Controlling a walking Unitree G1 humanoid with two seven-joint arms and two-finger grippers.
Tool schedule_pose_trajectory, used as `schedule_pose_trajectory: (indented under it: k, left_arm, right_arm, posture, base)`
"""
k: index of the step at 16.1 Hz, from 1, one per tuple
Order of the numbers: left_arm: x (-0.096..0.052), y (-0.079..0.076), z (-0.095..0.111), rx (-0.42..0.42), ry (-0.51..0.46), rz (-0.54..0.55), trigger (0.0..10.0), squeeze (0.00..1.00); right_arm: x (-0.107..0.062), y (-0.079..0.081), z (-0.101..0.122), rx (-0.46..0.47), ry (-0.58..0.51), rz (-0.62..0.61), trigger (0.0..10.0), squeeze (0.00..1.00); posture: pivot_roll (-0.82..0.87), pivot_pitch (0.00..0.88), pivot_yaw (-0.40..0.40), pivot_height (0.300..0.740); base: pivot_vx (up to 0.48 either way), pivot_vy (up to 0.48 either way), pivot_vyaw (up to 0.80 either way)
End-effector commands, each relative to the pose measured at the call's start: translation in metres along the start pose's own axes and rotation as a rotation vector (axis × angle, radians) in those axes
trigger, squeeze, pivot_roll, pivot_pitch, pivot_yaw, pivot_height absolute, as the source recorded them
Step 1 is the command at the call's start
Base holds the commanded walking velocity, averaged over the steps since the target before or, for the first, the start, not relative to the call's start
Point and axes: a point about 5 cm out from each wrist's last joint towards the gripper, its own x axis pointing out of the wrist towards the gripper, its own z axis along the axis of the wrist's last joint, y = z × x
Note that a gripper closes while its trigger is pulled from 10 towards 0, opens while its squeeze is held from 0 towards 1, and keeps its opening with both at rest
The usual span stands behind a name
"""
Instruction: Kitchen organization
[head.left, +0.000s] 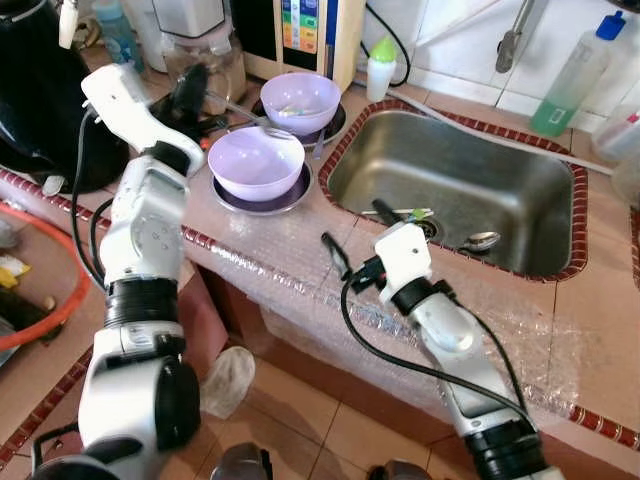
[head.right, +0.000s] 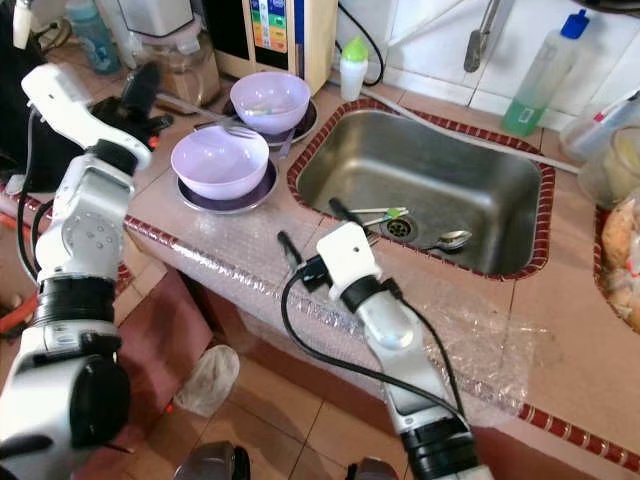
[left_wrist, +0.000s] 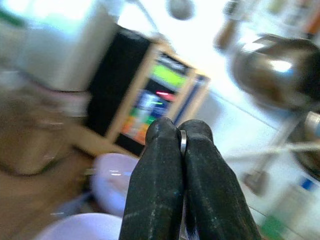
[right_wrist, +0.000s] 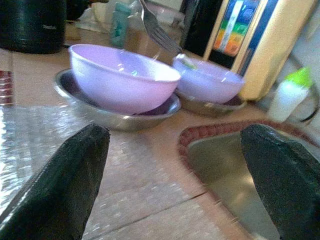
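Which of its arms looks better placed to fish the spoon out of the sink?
Probably the right. Its open gripper hovers at the sink's near rim, close to the spoon by the drain. The left gripper is over by the purple bowls, fingers shut on a fork.

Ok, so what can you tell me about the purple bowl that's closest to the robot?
The near purple bowl is pale lilac, smooth and glossy, probably plastic. It sits upright inside a shallow metal dish on the counter, left of the sink. It looks empty. A second purple bowl stands just behind it, apart from it. Neither gripper touches it: the left gripper is above the counter to its left, and the right gripper is open in front of it.
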Motion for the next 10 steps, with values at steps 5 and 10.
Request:
schedule_pose_trajectory:
  k: [5, 10]
  left_arm:
    - [-0.006, -0.06, -0.031, 0.052, 0.097, -0.234, 0.0, 0.0]
    - [-0.021, -0.085, -0.058, 0.057, 0.212, -0.342, 0.0, 0.0]
  right_arm:
    - [0.009, -0.023, 0.011, -0.108, -0.058, -0.094, 10.0, 0.0]
    - [0.022, -0.029, 0.014, -0.154, -0.072, -0.088, 10.0, 0.0]
  posture:
    - [-0.01, 0.03, 0.053, 0.74]
    - [-0.01, 0.036, 0.061, 0.74]
  base:
    - [0.0, 0.0, 0.0]
    - [0.0, 0.0, 0.0]
